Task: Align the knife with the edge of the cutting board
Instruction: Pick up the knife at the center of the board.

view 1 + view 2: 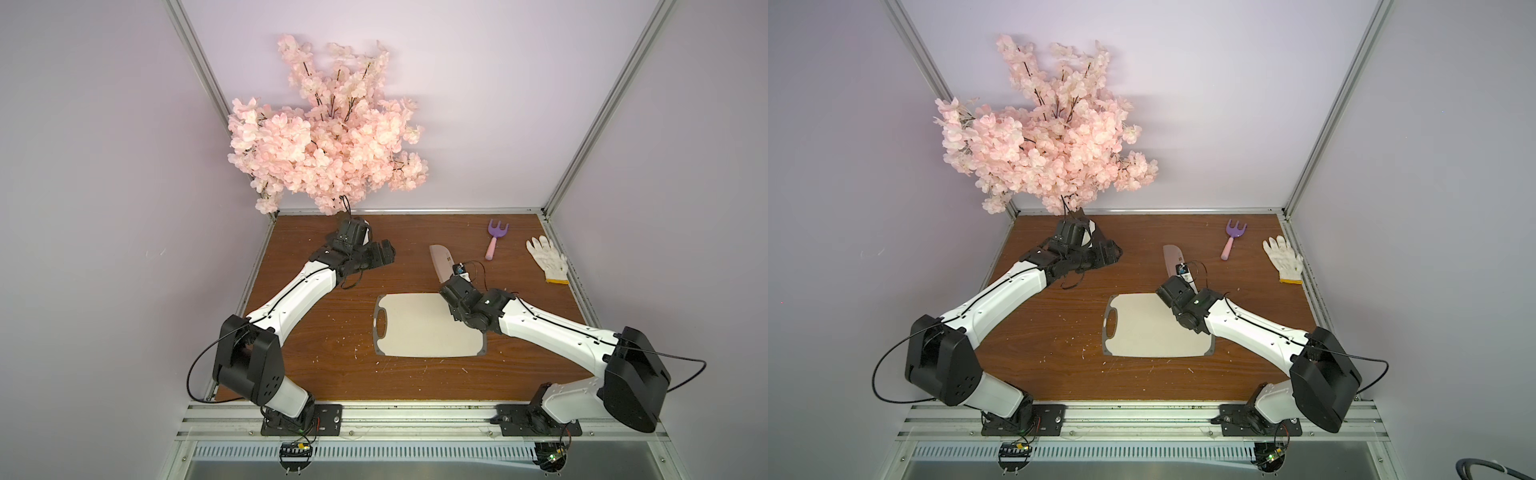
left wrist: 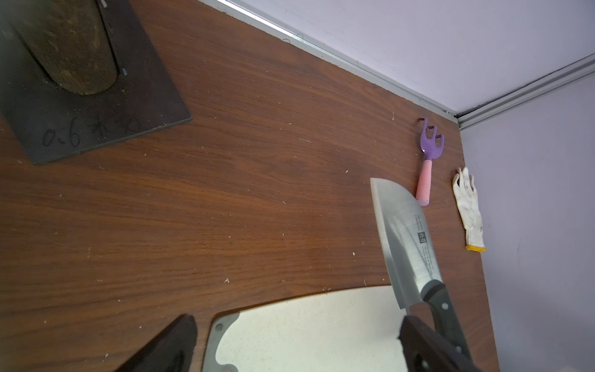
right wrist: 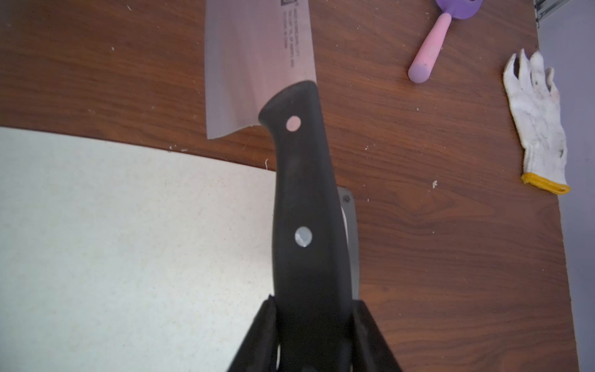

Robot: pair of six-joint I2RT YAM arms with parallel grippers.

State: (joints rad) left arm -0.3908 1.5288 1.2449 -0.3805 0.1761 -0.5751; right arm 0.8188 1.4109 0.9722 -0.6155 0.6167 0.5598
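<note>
1. Right gripper: jaws are clamped on the butt end of the knife handle, one finger on each side, with no gap showing against the black grip.
2. Knife: the broad face of the blade is turned up towards the right wrist camera. The handle crosses the board at its far right corner, and grey rim shows just beside it.
3. Blade: in both top views the knife reaches past the far edge of the board, over bare table, tip towards the back wall. In the left wrist view the blade overlaps the end of the fork handle, so it looks raised off the table. Whether the handle touches the board cannot be told.
4. Board: it lies flat mid-table, with its oval hole at the end away from the knife.
5. Left gripper: jaws are spread wide and hold nothing. It is over the table near the foot of the blossom tree, well apart from board and knife.
6. Fork and glove lie near the far right corner, and neither gripper touches them.
</note>
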